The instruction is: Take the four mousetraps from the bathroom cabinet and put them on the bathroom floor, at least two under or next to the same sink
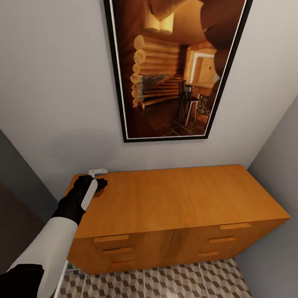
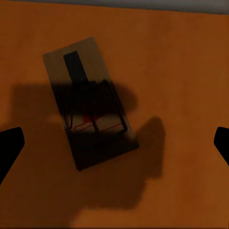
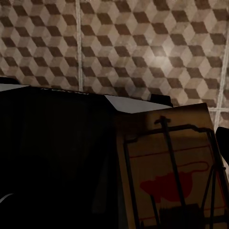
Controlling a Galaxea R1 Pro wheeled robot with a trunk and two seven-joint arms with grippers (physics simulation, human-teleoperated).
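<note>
Left arm: white forearm shell, black upper segment near the shoulder, black wrist housing with a white strip along it. Left tool [image 1: 98, 177]: black body, small white bracket at its far end. In the left wrist view, fingertips [image 2: 10, 145] were plain black.

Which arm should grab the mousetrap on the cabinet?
Left. The left gripper is above the cabinet top, and its wrist view looks straight down on the mousetrap, between its open fingers. The right wrist view shows another mousetrap close up, over the floor.
</note>
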